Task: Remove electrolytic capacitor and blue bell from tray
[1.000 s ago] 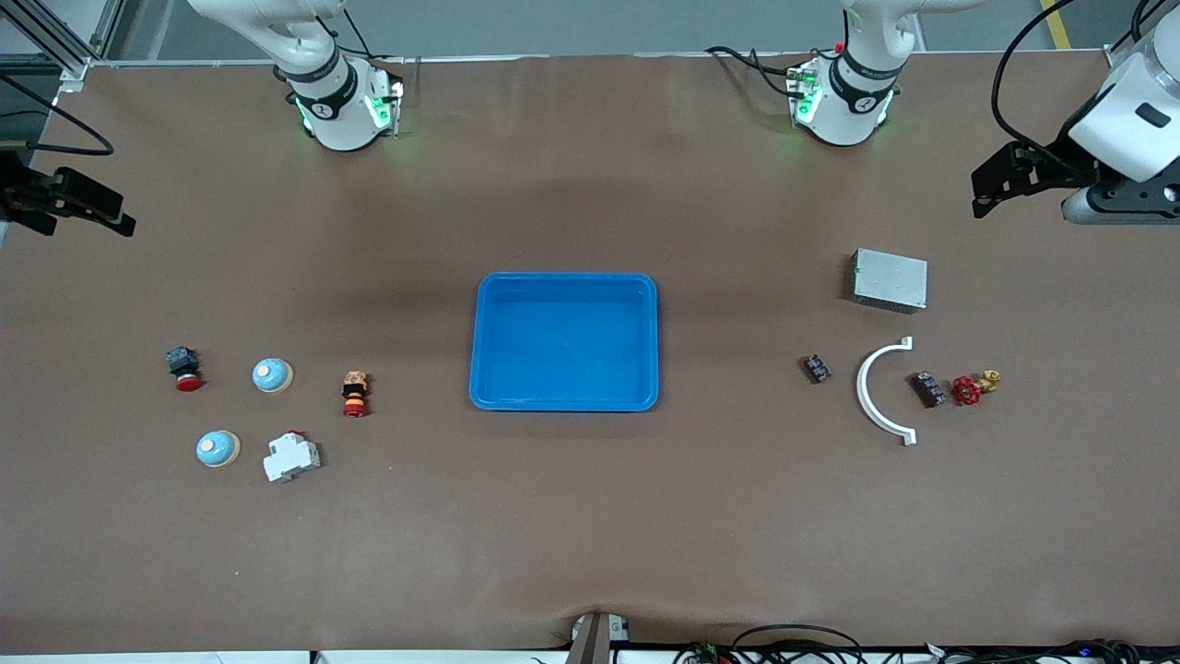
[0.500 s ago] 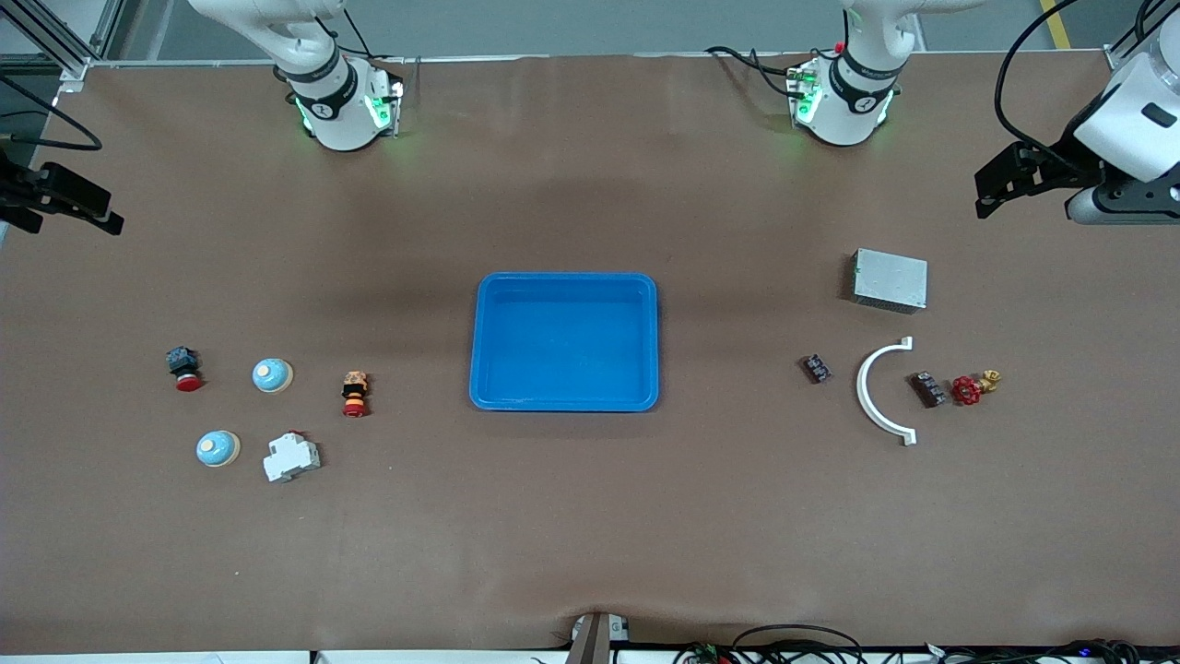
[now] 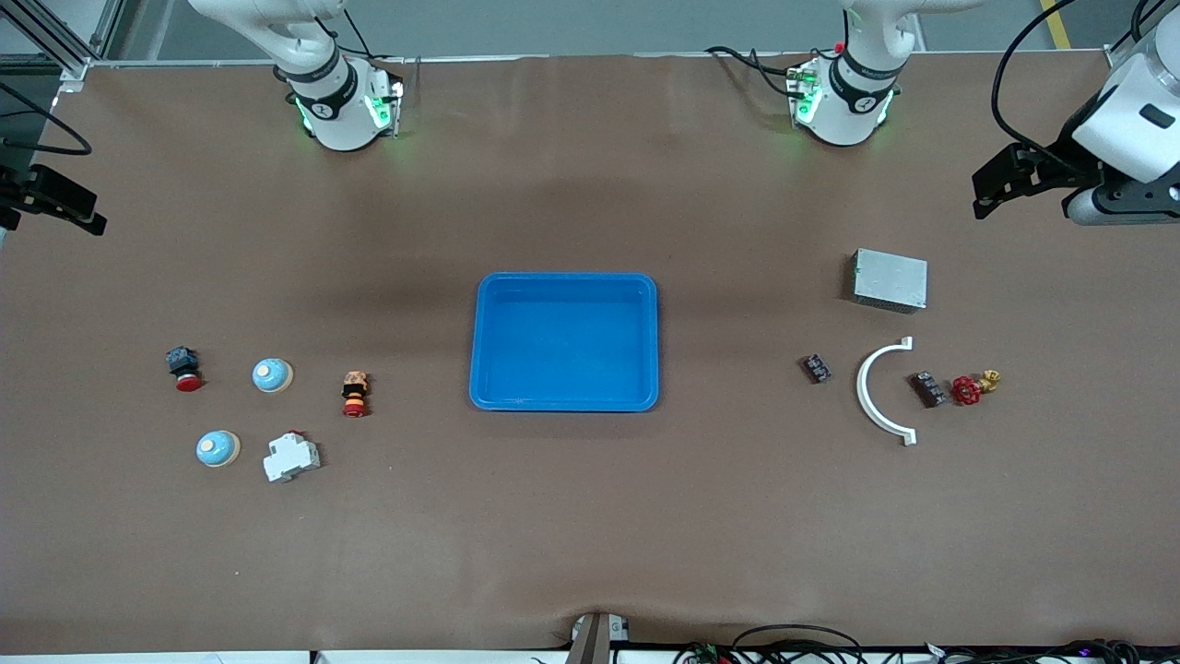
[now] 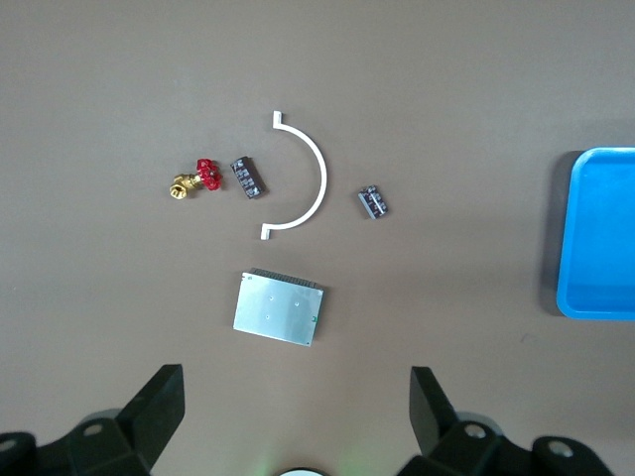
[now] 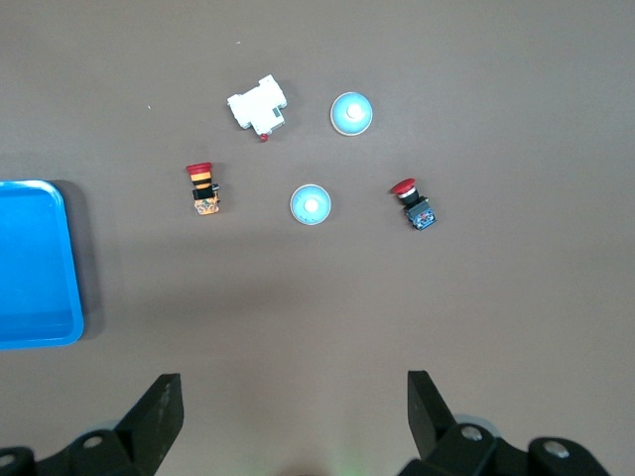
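Both grippers hang with fingers spread wide, grasping nothing. The left gripper [image 3: 983, 194] is over the table at the left arm's end, high in the front view; the right gripper [image 3: 90, 214] is the same at the right arm's end. Two bells [image 3: 272, 374] [image 3: 218, 448] lie toward the right arm's end, two capacitors [image 3: 816, 369] [image 3: 928, 388] toward the left arm's. The tray [image 3: 564, 403] sits mid-frame.

I note the tray [image 3: 564, 341] mid-table, two bells [image 3: 272, 374] toward the right arm's end, two capacitors [image 3: 816, 369] toward the left arm's.
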Motion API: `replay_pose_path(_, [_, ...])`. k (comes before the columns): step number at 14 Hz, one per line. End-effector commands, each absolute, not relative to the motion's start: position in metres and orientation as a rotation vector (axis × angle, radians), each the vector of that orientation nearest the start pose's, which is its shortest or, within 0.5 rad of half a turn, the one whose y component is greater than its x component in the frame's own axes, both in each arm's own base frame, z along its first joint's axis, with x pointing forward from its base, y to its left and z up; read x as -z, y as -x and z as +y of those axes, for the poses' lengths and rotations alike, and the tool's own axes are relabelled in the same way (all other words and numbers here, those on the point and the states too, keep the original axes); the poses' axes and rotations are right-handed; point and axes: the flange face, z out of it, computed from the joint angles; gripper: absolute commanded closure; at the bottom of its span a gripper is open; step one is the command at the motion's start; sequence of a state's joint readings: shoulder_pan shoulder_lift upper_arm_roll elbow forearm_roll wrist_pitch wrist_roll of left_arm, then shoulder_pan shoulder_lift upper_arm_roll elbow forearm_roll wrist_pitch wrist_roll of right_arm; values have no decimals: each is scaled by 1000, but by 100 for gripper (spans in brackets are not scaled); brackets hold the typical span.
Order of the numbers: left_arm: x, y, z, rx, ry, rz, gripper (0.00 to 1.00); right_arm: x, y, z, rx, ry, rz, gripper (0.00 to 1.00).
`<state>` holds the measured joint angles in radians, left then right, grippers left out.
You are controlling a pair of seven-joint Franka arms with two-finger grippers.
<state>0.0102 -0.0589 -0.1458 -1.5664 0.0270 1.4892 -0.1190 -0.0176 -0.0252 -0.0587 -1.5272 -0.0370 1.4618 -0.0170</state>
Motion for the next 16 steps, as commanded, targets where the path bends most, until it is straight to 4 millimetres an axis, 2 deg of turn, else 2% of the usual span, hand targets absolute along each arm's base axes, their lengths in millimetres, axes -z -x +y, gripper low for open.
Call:
replay_pose_path(1, [-661, -520, -66, -15, 3115, -5, 0, -654, -535, -43, -68, 3175, 97, 0])
replay_pose_path(16, [-661, -515, -63, -68, 3113, -34, 0, -655, -536, -38, -50, 3169, 80, 0])
